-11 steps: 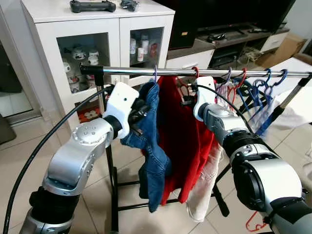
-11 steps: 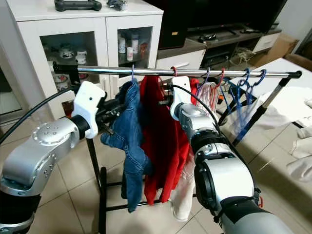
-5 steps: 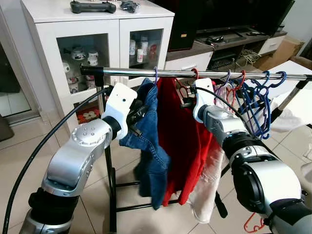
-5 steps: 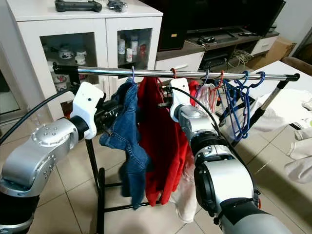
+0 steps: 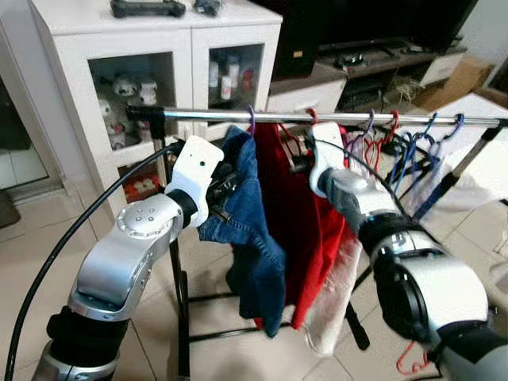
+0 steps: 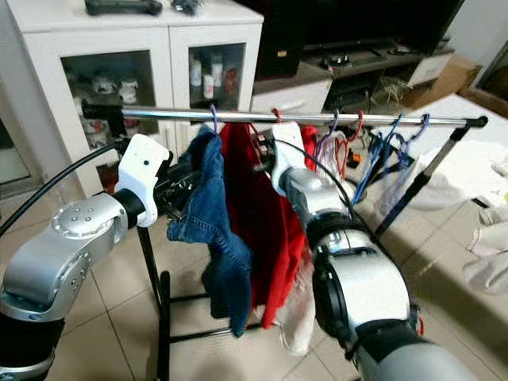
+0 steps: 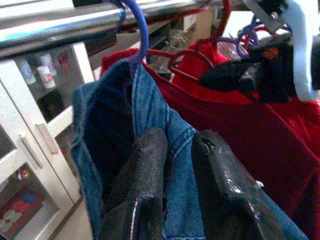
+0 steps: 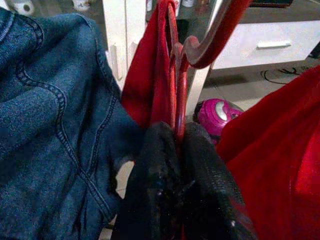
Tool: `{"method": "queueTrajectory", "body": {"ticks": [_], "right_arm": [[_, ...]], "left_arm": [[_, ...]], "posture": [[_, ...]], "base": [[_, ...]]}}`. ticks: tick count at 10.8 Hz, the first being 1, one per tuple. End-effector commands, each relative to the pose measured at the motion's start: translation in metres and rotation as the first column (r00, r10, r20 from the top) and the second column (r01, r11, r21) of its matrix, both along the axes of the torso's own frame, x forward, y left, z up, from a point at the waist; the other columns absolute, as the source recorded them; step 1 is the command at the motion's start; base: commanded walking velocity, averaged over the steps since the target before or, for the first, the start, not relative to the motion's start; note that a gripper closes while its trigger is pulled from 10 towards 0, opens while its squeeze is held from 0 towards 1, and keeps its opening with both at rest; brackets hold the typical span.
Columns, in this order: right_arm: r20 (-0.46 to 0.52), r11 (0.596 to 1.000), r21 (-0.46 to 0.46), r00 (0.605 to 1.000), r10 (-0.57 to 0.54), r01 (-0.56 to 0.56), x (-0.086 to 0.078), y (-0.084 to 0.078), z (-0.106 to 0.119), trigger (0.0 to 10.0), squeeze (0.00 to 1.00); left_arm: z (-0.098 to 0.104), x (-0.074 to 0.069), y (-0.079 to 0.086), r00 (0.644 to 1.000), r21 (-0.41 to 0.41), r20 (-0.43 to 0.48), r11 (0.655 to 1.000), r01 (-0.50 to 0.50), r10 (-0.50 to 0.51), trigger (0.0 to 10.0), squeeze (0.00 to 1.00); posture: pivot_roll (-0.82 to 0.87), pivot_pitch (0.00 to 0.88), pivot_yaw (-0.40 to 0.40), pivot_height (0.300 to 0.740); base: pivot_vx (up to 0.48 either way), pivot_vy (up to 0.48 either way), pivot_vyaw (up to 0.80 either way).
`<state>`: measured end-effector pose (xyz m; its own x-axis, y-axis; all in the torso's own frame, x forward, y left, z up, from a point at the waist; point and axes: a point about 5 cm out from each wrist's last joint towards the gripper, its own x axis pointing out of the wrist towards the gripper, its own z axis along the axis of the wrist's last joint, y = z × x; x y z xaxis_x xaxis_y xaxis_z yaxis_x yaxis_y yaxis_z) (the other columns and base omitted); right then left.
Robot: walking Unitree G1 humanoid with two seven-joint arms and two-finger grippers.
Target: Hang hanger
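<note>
While the left tool (image 7: 172,165) pinches the denim garment (image 5: 250,214) on the rail (image 5: 317,117), its hook shows purple. Right tool (image 8: 175,150) clamps the red hanger (image 8: 200,47).

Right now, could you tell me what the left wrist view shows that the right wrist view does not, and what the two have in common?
The left wrist view has the metal rail with a purple hanger hook over it, and the left tool closed on the denim garment. The right wrist view has the right tool closed on the red hanger, plus a pink object on the floor. Both share the denim, the red garment and the white cabinet.
</note>
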<state>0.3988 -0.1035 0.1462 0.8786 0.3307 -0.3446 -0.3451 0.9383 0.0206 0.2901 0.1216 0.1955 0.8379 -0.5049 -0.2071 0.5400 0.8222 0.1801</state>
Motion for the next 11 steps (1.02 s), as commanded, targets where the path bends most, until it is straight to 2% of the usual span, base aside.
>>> {"method": "queueTrajectory", "body": {"ticks": [1, 3, 4, 5, 6, 9, 11], "right_arm": [[-0.087, 0.999, -0.045, 0.996, -0.003, -0.001, -0.006, -0.002, -0.016, 10.0, 0.0], [-0.1, 0.996, -0.081, 0.994, -0.033, 0.025, -0.003, -0.005, -0.012, 10.0, 0.0], [-0.107, 0.997, -0.071, 0.993, -0.049, 0.041, -0.003, -0.007, -0.012, 10.0, 0.0], [-0.129, 0.995, -0.089, 0.99, -0.055, 0.044, -0.005, -0.008, -0.017, 10.0, 0.0], [-0.21, 0.99, -0.14, 0.977, -0.032, 0.002, -0.014, -0.008, -0.035, 10.0, 0.0], [-0.269, 0.99, -0.14, 0.963, -0.016, -0.023, -0.026, -0.007, -0.055, 10.0, 0.0], [-0.247, 0.993, -0.12, 0.969, -0.028, -0.002, -0.026, -0.009, -0.058, 10.0, 0.0]], "left_arm": [[0.001, -0.004, -0.005, 1.0, 0.006, 0.004, 1.0, 0.023, -0.023, 10.0, 0.0], [0.002, -0.009, 0.0, 1.0, 0.015, -0.006, 1.0, 0.018, -0.018, 10.0, 0.0], [0.002, -0.012, 0.001, 1.0, 0.018, -0.011, 1.0, 0.016, -0.016, 10.0, 0.0], [0.0, -0.015, 0.003, 1.0, 0.022, -0.025, 1.0, 0.016, -0.016, 10.0, 0.0], [-0.003, -0.019, 0.003, 0.999, 0.03, -0.046, 0.999, 0.024, -0.022, 10.0, 0.0], [-0.002, -0.024, -0.001, 0.998, 0.029, -0.049, 0.999, 0.045, -0.043, 10.0, 0.0], [0.002, -0.022, -0.003, 0.998, 0.023, -0.025, 0.998, 0.06, -0.06, 10.0, 0.0]], "posture": [[0.18, 0.041, -0.133, 0.74], [0.18, 0.1, -0.154, 0.74], [0.18, 0.126, -0.16, 0.74], [0.17, 0.147, -0.163, 0.74], [0.17, 0.163, -0.165, 0.74], [0.17, 0.156, -0.161, 0.74], [0.17, 0.144, -0.153, 0.74]], "base": [[0.0, 0.0, 0.0], [0.0, 0.0, 0.0], [0.0, 0.0, 0.0], [0.0, 0.0, 0.0], [0.0, 0.0, 0.0], [0.0, 0.0, 0.0], [0.0, 0.0, 0.0]]}}
